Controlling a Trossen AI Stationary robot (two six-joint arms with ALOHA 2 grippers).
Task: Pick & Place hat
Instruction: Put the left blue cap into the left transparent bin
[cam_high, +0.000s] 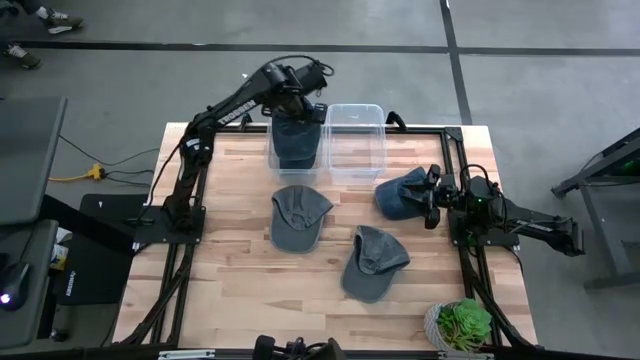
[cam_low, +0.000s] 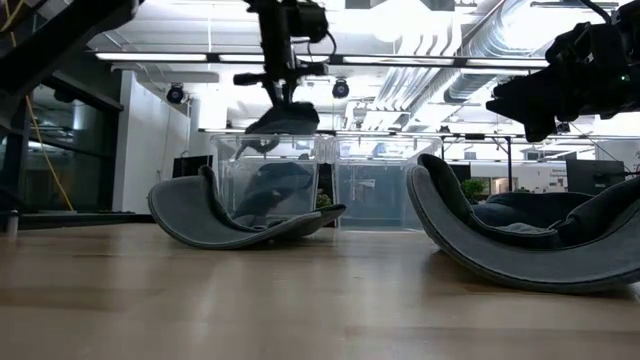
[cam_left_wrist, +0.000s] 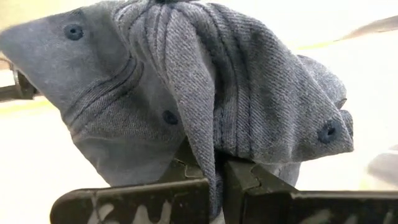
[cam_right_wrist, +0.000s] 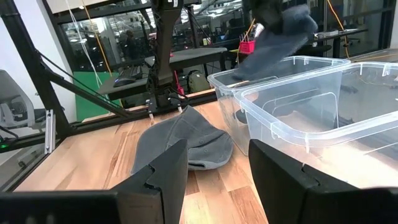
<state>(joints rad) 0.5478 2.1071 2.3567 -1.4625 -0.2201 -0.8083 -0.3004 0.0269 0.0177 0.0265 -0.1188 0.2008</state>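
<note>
Grey caps are the task's objects. My left gripper (cam_high: 297, 108) is shut on one cap (cam_low: 283, 120), held over the far-left clear bin (cam_high: 272, 150); the cap also shows in the right wrist view (cam_right_wrist: 273, 37). A dark shape (cam_low: 272, 195) lies in that bin. Three more caps lie on the table: one in the middle (cam_high: 298, 215), one nearer the front (cam_high: 372, 262), one on the right (cam_high: 400, 193). My right gripper (cam_high: 432, 196) is open and empty, raised beside the right cap (cam_low: 530, 240). My left gripper pinches a bunched fold of the cap's crown cloth (cam_left_wrist: 214, 163) between its two fingers (cam_left_wrist: 244, 177). The fingers point down from above. The cap hangs crumpled below them, lifted clear above the bin's rim.
A second clear bin (cam_high: 356, 140) stands right of the first, its wall close to my right gripper (cam_right_wrist: 298, 118). A potted plant (cam_high: 462, 325) sits at the table's near right corner. Bare wood shows along the table's left side (cam_high: 225, 260).
</note>
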